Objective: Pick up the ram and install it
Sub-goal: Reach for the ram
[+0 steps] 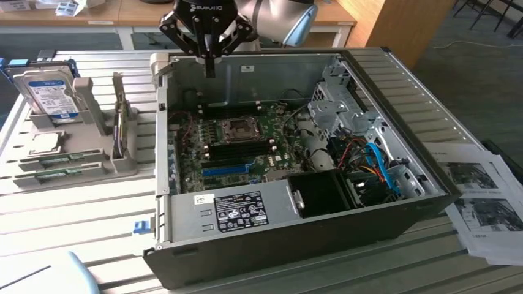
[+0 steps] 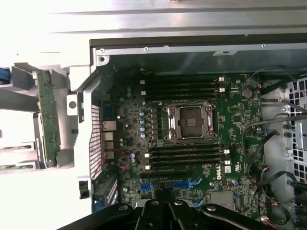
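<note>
On the grey holder (image 1: pixel 129 164) at the exterior view's left, outside the open computer case (image 1: pixel 270 245), two ram sticks (image 1: pixel 56 160) rest in the front grooves, one just before the other. Their long axes run across the view from left to right. One hard drive (image 1: pixel 48 92) stands behind them, with one square processor chip (image 1: pixel 45 142) between. Over the case's far wall hangs the gripper (image 1: pixel 210 64), well apart from the ram sticks, its fingers clenched together on nothing. Below it lies one motherboard (image 2: pixel 230 124).

ram (image 2: pixel 48 115), long narrow green stick, apparently standing on edge in a grey holder (image 1: pixel 131 164)
</note>
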`<state>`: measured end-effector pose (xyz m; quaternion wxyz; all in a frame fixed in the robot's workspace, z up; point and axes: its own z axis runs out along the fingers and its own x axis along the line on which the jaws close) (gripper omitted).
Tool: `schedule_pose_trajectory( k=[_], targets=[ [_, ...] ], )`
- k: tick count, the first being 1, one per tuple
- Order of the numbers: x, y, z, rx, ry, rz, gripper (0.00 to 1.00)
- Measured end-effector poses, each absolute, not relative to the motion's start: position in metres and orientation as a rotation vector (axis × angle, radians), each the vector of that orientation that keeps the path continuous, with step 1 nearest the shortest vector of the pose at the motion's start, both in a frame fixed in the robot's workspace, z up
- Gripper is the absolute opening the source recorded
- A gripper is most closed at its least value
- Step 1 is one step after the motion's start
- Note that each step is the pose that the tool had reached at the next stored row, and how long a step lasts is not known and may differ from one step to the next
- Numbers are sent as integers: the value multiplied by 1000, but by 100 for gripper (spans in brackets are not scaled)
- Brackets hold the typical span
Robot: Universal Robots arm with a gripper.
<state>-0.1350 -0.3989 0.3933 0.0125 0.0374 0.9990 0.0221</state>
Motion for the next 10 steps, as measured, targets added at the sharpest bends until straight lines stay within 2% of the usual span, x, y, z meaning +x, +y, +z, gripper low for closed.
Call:
schedule_pose_trajectory(
  k=[10],
  targets=[
    [-154, -399, 393, 116, 3114, 69, 9]
  ],
)
